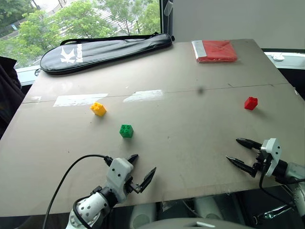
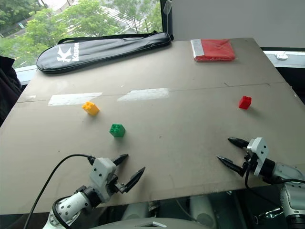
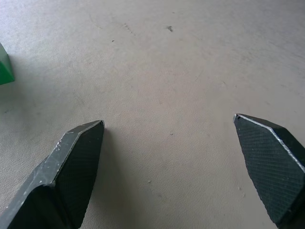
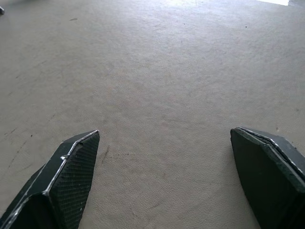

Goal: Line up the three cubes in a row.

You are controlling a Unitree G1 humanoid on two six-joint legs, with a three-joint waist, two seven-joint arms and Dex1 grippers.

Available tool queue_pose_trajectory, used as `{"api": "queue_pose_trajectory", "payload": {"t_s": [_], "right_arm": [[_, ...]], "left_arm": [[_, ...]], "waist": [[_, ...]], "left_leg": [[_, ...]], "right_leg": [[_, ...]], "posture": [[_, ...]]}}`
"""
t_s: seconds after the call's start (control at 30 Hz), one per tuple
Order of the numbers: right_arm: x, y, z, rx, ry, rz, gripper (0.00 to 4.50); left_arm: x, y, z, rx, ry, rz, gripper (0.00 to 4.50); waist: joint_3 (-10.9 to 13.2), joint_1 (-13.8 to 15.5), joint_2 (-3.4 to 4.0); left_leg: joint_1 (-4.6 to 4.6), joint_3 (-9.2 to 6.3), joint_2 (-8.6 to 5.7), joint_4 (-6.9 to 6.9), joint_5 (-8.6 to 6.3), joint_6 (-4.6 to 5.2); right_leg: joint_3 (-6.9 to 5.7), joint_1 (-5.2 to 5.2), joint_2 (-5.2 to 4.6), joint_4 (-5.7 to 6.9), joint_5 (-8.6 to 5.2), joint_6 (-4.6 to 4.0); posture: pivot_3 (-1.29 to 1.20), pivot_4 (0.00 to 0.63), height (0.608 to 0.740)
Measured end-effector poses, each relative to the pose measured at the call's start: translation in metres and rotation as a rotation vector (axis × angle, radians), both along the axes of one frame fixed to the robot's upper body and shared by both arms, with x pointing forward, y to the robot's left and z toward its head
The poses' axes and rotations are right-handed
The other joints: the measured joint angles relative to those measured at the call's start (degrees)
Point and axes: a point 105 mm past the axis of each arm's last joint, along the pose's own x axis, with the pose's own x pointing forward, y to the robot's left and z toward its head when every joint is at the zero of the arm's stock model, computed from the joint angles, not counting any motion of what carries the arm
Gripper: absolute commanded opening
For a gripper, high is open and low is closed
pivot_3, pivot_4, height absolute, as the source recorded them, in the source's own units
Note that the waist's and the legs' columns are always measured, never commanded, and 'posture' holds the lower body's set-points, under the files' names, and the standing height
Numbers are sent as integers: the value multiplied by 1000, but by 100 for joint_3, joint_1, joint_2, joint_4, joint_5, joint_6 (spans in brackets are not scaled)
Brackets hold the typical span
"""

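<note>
Left gripper: hovering low over the near edge of the table, fingers spread wide, nothing between them. It points up the table and a touch to the right, with the green cube just ahead.
Right gripper: out at the near right of the table, fingers parted just as wide, empty, aimed across toward the left.
Yellow cube: sitting on the left half of the table, mid-depth, turned a little askew.
Green cube: near the yellow one, a bit closer to the robot and to its right; the two are apart, not touching. One green corner peeks into the left wrist view.
Red cube: way off on the right side, well apart from the other two, up-table from the right gripper.
Red packet: flat at the far right of the table.
Black racket bag: lying along the far left edge.
</note>
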Motion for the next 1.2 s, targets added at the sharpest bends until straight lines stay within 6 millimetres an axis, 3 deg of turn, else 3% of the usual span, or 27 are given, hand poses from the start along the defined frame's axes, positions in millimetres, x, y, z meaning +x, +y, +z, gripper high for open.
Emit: {"api": "queue_pose_trajectory", "payload": {"t_s": [0.57, 0.73, 0.83, 0.93, 1.07, 1.2], "right_arm": [[-14, -6, -4, -22, 6, -57, 4500], [-13, -12, -3, -2, -14, -155, 4500], [8, -16, 3, 48, -54, -300, 4500], [48, -29, 35, 84, -178, -492, 4500], [84, -52, 69, 81, -262, -712, 4500], [111, -63, 66, 101, -200, -883, 4500]], "left_arm": [[3, 2, 2, 8, 21, -74, 4452], [11, 4, 3, 22, 14, -123, 4452], [15, 5, 6, 34, 11, -155, 4452], [23, 0, 16, 32, 0, -218, 4452], [31, -13, 41, 13, -43, -306, 4452], [38, -28, 72, 0, -87, -422, 4452]], "waist": [[-3, 23, -1], [-4, 24, -1], [0, -18, 2], [6, -31, 7], [2, 13, 1], [2, -4, 2]], "left_leg": [[1, -1, 0, 3, 0, 0], [1, 0, 0, 3, 0, 0], [4, 6, 1, 6, 1, 0], [4, 12, 0, 18, 3, 0], [-1, -1, -2, 13, 3, -1], [-33, -7, -3, 6, 3, -2]], "right_leg": [[0, 3, 0, 0, 0, 0], [0, 3, 0, 1, 0, 0], [7, 1, 0, 5, 2, -1], [11, -1, 2, 13, 4, -1], [10, 1, 7, 15, 7, -7], [9, -24, 9, 14, 33, -6]], "posture": [[0, 150, 707], [0, 150, 707], [0, 150, 707], [0, 150, 707], [0, 150, 707], [0, 150, 707]]}}
